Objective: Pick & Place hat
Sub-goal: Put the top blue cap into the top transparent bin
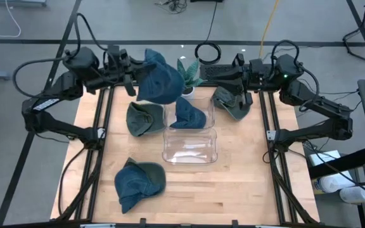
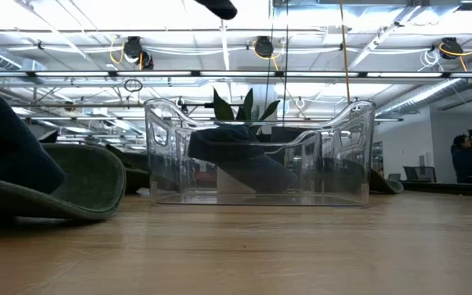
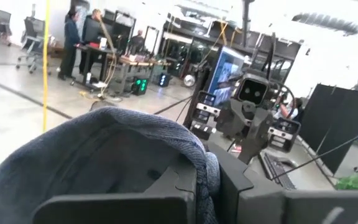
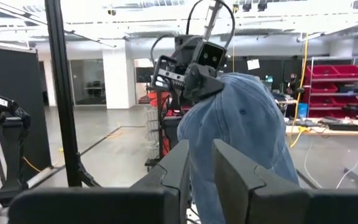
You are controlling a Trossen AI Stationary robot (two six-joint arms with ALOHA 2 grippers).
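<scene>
A blue denim hat (image 1: 159,81) hangs high over the table's far middle, with my left gripper (image 1: 136,80) shut on it. In the right wrist view the same hat (image 4: 247,124) hangs under that gripper. My right gripper (image 1: 228,82) hovers high at the far right. Its fingers (image 4: 229,171) stand a narrow gap apart, with nothing between them. Below it a green hat (image 1: 230,102) lies on the table. Another blue hat (image 1: 189,114) lies in the farther of two clear bins (image 1: 190,155). A green hat (image 1: 142,118) and a blue-green hat (image 1: 138,183) lie on the table's left half. My left gripper pinches a fold of the hat's denim (image 3: 209,169) between its two fingers. The fingers come about level from the table's left side. The hat bulges over and beyond them and hangs down, lifted clear of the table and the bins. Which part of the hat it is does not show.
A potted plant (image 1: 189,73) stands at the far edge between the two grippers, just behind the bins. Black frame rails (image 1: 103,126) run along both sides of the wooden table (image 1: 233,190). Bare wood lies at the near right. People stand in the room beyond.
</scene>
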